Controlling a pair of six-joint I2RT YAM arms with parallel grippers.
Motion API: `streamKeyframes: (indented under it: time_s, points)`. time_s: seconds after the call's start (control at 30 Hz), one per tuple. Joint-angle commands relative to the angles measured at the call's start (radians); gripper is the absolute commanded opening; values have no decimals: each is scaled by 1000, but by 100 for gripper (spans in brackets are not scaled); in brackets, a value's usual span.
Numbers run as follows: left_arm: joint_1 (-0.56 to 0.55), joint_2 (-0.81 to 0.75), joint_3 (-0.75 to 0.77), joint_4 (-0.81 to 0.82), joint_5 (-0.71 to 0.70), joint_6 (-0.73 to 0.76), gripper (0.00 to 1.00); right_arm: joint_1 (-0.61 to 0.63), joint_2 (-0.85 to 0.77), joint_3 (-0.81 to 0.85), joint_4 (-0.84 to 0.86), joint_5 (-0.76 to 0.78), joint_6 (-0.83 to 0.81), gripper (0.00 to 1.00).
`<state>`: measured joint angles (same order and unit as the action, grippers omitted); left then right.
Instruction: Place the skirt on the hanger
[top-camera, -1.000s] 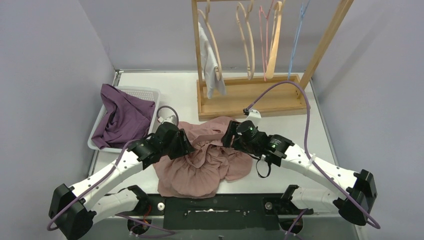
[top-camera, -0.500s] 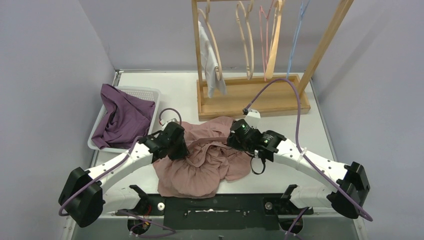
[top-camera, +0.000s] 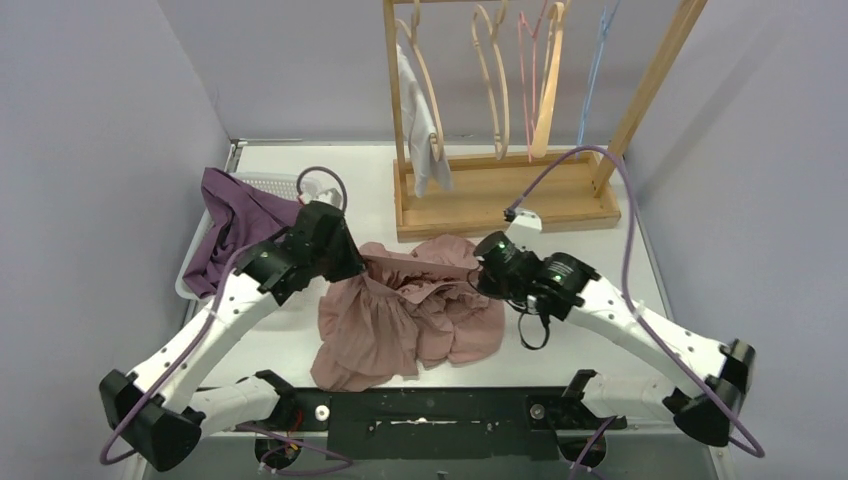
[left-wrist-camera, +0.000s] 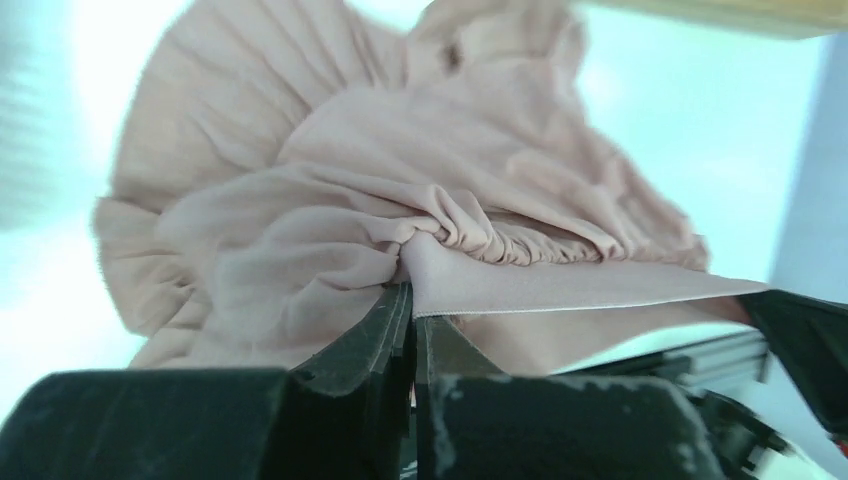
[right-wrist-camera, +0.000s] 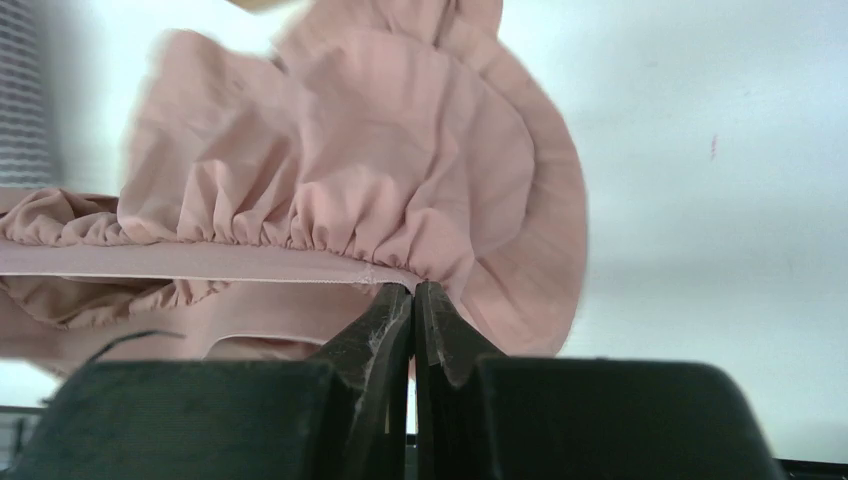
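Pink skirt (top-camera: 400, 322) waistband taut, left gripper (left-wrist-camera: 412, 300) clamped on one end, right gripper (right-wrist-camera: 413, 295) clamping the other

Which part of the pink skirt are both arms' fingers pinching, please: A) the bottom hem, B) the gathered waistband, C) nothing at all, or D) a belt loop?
B: each wrist view shows shut fingers clamped on the waistband of the skirt.
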<state>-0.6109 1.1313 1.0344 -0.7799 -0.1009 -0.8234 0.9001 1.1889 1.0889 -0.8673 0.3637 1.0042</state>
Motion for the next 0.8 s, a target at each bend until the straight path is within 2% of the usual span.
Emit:
streamKeyframes:
  time_s: [0.0, 0.13, 0.27, 0.4, 0.5, 0.57, 0.63, 0.77]
  points:
    - [38, -82, 237, -114, 45, 75, 0, 3, -184, 121, -152, 160, -40, 0]
    - [42, -67, 422, -161, 114, 86, 0, 4, -269, 248, -125, 150, -239, 0]
    - [41, -37, 578, -196, 176, 81, 0, 3, -229, 480, -191, 161, -337, 0]
    - [42, 13, 701, -286, 183, 84, 0, 3, -163, 666, -304, 140, -323, 0]
    - [42, 33, 701, -361, 176, 76, 0, 1, -110, 729, -431, 126, -229, 0]
    - [43, 28, 639, -380, 163, 66, 0, 1, -77, 699, -501, 116, -155, 0]
    - [42, 19, 546, -365, 168, 58, 0, -1, -83, 593, -505, 103, -109, 0]
    - [44, -13, 283, -226, 189, 27, 0, -59, -157, 261, -289, 32, -153, 0]
